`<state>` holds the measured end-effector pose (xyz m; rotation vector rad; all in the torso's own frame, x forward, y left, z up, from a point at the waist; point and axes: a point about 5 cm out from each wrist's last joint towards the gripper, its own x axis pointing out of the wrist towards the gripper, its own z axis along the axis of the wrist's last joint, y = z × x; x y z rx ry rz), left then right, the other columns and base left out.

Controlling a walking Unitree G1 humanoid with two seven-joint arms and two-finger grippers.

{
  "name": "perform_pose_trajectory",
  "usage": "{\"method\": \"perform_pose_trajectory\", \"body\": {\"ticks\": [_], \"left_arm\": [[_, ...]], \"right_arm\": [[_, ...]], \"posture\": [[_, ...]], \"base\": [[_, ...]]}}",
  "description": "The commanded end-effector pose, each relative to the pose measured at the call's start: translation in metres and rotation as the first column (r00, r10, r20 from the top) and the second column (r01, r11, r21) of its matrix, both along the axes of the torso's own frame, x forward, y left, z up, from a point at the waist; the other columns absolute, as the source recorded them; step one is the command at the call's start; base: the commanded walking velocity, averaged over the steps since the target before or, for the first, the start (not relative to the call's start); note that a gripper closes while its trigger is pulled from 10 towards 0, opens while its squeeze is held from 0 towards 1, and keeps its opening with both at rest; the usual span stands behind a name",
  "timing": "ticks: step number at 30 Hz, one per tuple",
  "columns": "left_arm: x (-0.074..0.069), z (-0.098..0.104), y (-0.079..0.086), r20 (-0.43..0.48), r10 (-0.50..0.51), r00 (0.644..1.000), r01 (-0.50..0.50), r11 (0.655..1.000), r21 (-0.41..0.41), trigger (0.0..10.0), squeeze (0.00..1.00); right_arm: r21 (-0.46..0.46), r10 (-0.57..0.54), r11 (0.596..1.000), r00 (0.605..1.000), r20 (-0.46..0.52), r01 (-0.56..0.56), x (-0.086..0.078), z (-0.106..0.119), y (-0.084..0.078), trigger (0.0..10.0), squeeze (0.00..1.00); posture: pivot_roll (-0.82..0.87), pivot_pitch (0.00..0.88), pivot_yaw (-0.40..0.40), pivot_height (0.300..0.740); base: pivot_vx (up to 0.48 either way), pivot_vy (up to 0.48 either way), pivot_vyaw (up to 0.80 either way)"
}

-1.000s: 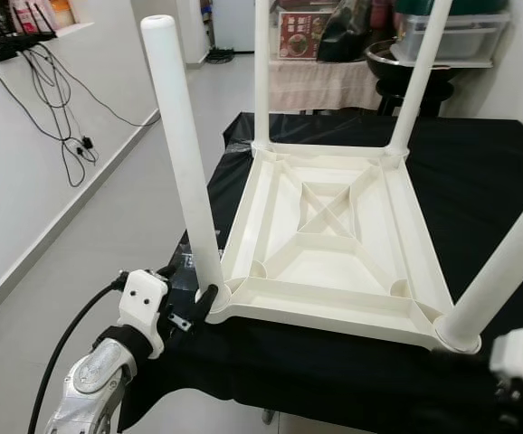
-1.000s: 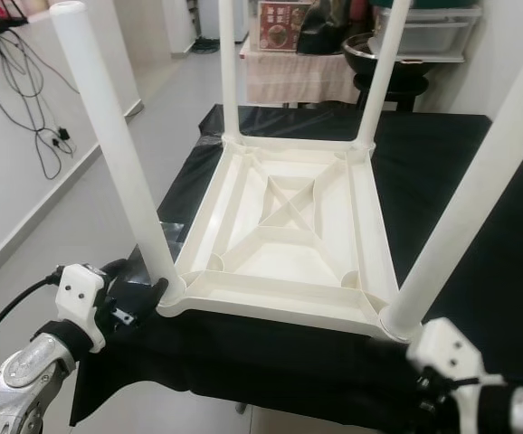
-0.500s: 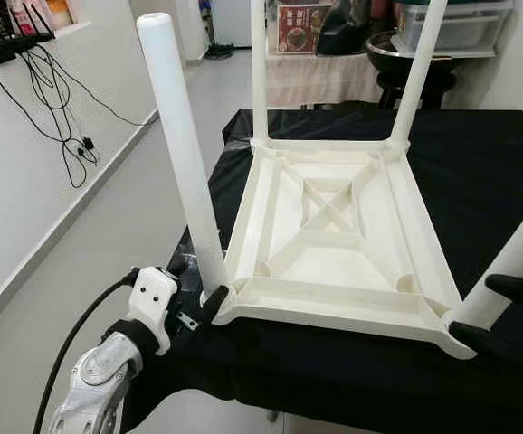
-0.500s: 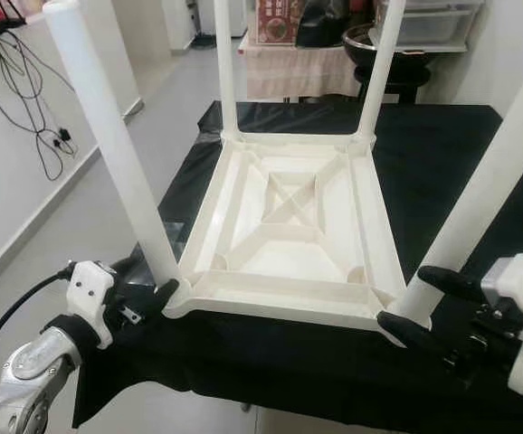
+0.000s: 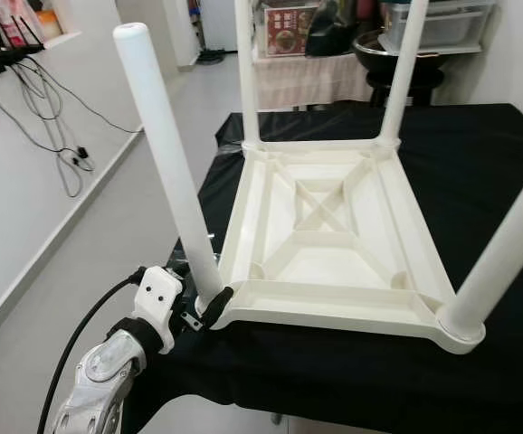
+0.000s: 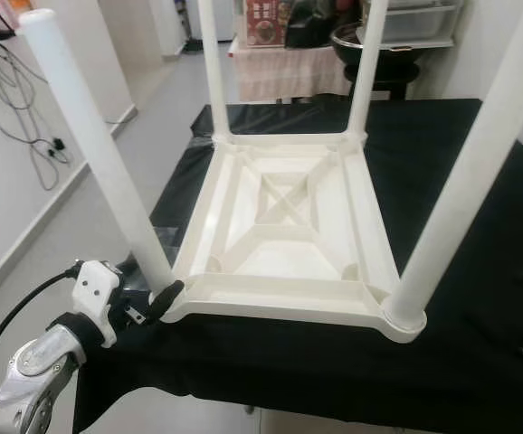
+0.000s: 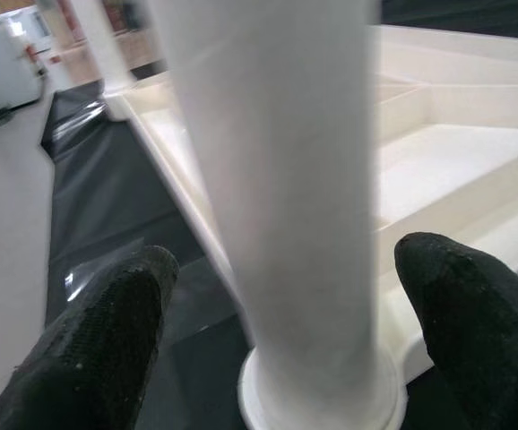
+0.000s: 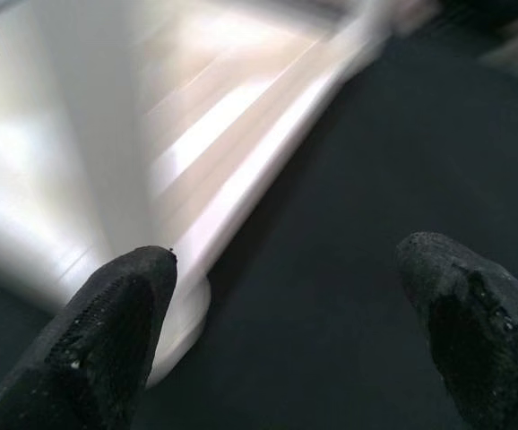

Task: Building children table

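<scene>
White plastic kids' table (image 5: 329,231) sits upside down on black cloth (image 5: 488,172) covering a work surface, top face down, ribbed underside w/ X brace facing up. All 4 legs stand in corner sockets: near-left leg (image 5: 166,167), near-right leg (image 5: 506,244), far-left leg (image 5: 246,68), far-right leg (image 5: 402,63). Left gripper (image 5: 209,298) is at near-left corner of the table, right at the base of near-left leg; fingers spread, one on each side of the leg, not closed on it. Left wrist view confirms: leg (image 7: 281,197) runs between the two black fingertips (image 7: 107,340) w/ gaps both sides, socket collar just ahead of them. Left arm's silver wrist and black cable (image 5: 71,353) hang off the near-left edge of the cloth. Right gripper (image 8: 295,313) seen in its wrist view, blurred: fingers wide apart, holding nothing, black cloth between them, base of a white leg (image 8: 53,206) and table rim just beside one fingertip. Bg: grey floor (image 5: 108,226) to the left, white wall w/ dangling cables (image 5: 40,99) far left, cloth-covered stand w/ boxes and bin (image 5: 307,63) beyond the far edge.
</scene>
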<state>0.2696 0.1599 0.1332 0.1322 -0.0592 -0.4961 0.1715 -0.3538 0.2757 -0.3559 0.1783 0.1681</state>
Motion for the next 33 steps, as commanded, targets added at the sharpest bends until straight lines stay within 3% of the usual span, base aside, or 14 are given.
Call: {"method": "perform_pose_trajectory", "body": {"ticks": [1,6,9,16,22,23,26,28,30,31,33], "left_arm": [[-0.002,-0.005,0.003,-0.02,-0.002,1.0,0.002,1.0,0.02,10.0,0.0],[-0.002,-0.005,0.002,-0.019,-0.008,1.0,0.008,1.0,0.027,10.0,0.0],[-0.002,-0.007,0.002,-0.015,-0.005,1.0,0.005,0.999,0.034,10.0,0.0],[-0.002,-0.008,0.002,-0.014,0.002,1.0,-0.002,0.999,0.033,10.0,0.0],[-0.002,-0.009,0.002,-0.013,0.008,1.0,-0.007,0.999,0.033,10.0,0.0],[-0.002,-0.009,0.002,-0.013,0.008,1.0,-0.008,0.999,0.032,10.0,0.0],[-0.002,-0.009,0.003,-0.013,0.008,1.0,-0.008,0.999,0.033,10.0,0.0],[-0.002,-0.009,0.003,-0.013,0.008,1.0,-0.008,0.999,0.033,10.0,0.0],[-0.002,-0.009,0.003,-0.013,0.008,1.0,-0.008,0.999,0.033,10.0,0.0],[-0.002,-0.009,0.003,-0.013,0.008,1.0,-0.007,0.999,0.034,10.0,0.0],[-0.002,-0.009,0.003,-0.013,0.008,1.0,-0.007,0.999,0.034,10.0,0.0]], "right_arm": [[0.027,-0.02,0.999,0.999,0.031,0.019,0.004,0.002,0.0,10.0,0.0],[0.088,0.073,0.993,0.992,0.104,-0.082,0.009,0.009,0.013,10.0,0.0],[0.121,0.241,0.957,0.955,0.174,-0.263,0.007,0.019,0.031,10.0,0.0],[0.126,0.252,0.952,0.948,0.195,-0.279,0.007,0.024,0.028,10.0,0.0],[0.07,0.225,0.971,0.972,0.062,-0.229,-0.005,0.014,0.006,10.0,0.0],[0.06,0.23,0.971,0.973,0.0,-0.23,-0.011,0.007,0.004,10.0,0.0],[0.067,0.283,0.958,0.952,-0.112,-0.277,-0.024,-0.006,0.011,10.0,0.0],[0.067,0.283,0.958,0.952,-0.112,-0.277,-0.024,-0.006,0.011,10.0,0.0],[0.09,0.331,0.943,0.936,-0.123,-0.321,-0.027,-0.008,0.019,10.0,0.0],[0.108,0.379,0.923,0.922,-0.08,-0.37,-0.025,-0.005,0.029,10.0,0.0],[0.108,0.379,0.923,0.922,-0.08,-0.37,-0.025,-0.005,0.029,10.0,0.0]], "posture": [[-0.21,0.083,0.059,0.74],[-0.2,0.079,0.056,0.74],[-0.2,0.073,0.051,0.74],[-0.2,0.068,0.044,0.74],[-0.2,0.066,0.041,0.74],[-0.21,0.07,0.043,0.74],[-0.21,0.074,0.05,0.74],[-0.21,0.074,0.05,0.74],[-0.21,0.076,0.053,0.74],[-0.21,0.076,0.053,0.74],[-0.21,0.076,0.053,0.74]], "base": [[0.0,0.0,0.0],[0.0,0.0,0.0],[0.0,0.0,0.0],[0.0,0.0,0.0],[0.0,0.0,0.0],[0.0,0.0,0.0],[0.0,0.0,0.0],[0.0,0.0,0.0],[0.0,0.0,0.0],[0.0,0.0,0.0],[0.0,0.0,0.0]]}}
